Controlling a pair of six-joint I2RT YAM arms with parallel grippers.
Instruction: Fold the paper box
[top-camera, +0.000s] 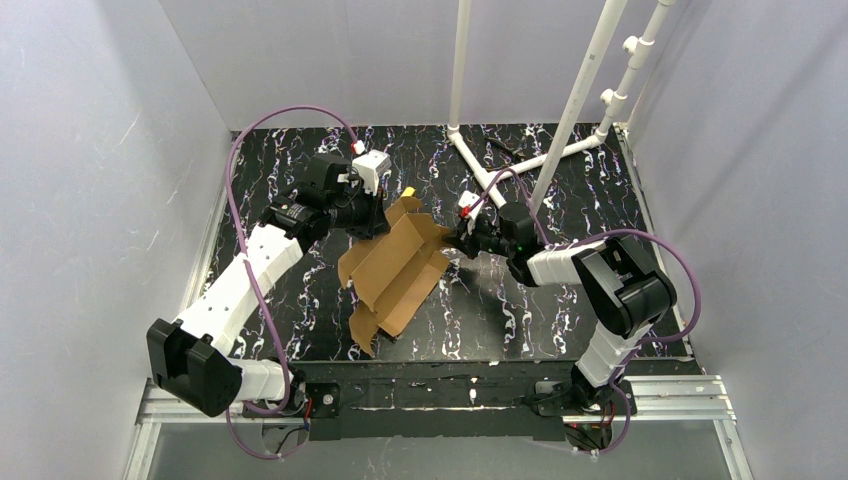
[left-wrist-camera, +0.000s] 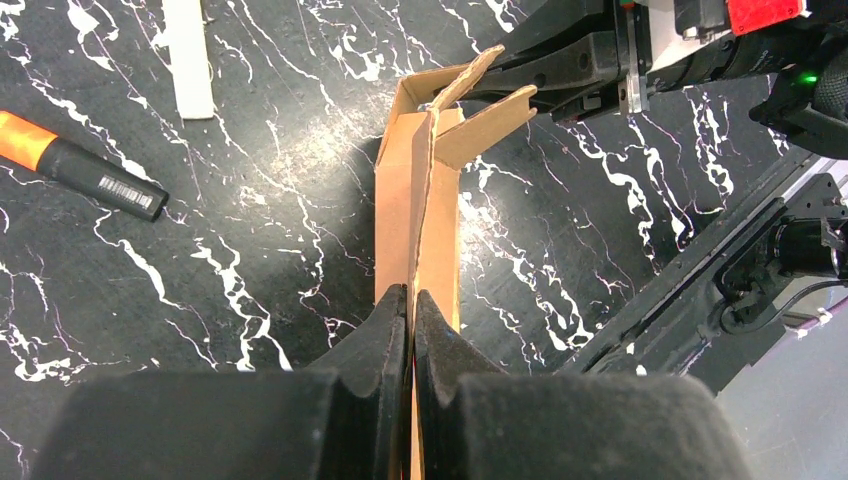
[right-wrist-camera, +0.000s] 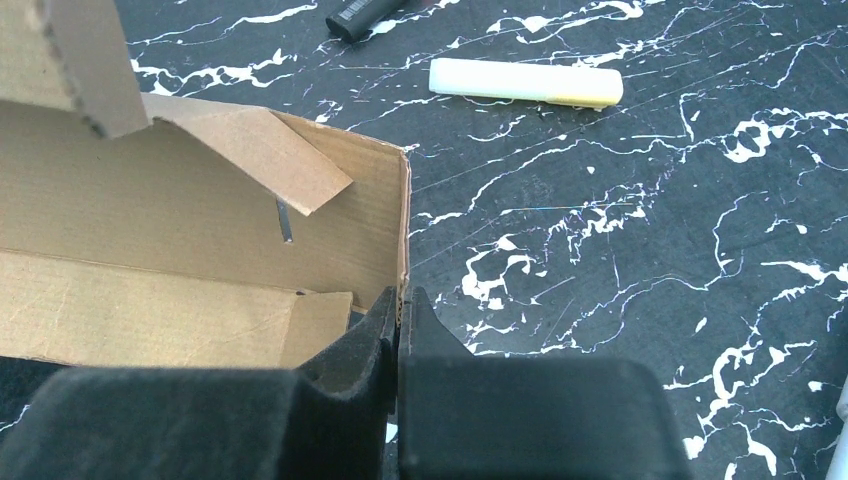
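Mid-fold: left gripper (left-wrist-camera: 411, 295) and right gripper (right-wrist-camera: 400, 298) each clamping a box (top-camera: 395, 272) wall; next likely needing walls squared, flaps tucked.

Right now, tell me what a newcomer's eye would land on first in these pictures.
The half-folded brown box stands out at mid-table, flaps splayed, against the black marbled table. Both arms meet at it: the left gripper and the right gripper are each shut on a cardboard edge. White poles rise at the far right.
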